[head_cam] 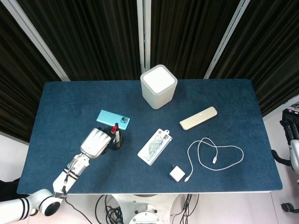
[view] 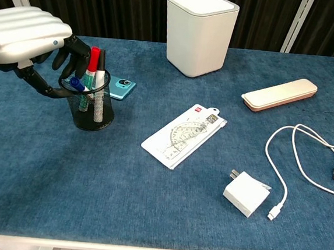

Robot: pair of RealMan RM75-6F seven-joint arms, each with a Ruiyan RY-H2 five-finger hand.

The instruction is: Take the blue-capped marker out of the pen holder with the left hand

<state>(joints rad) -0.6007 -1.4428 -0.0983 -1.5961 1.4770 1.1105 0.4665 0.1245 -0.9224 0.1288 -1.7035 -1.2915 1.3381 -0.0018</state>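
Observation:
A black mesh pen holder stands left of centre on the blue table, about midway between front and back; the head view shows the holder too. In it the blue-capped marker leans left with its cap at the rim, beside a red-capped marker and a black-capped one. My left hand hovers at the holder's left, its dark fingers curved over the rim close to the blue cap, thumb lower at the holder's left side. Nothing is plainly gripped. From above, the left hand covers the holder's left half. A dark part of my right hand shows beyond the table's right edge.
A teal phone lies just behind the holder. A white square bin stands at the back centre. A ruler pouch, a beige case, a white charger and its cable lie to the right.

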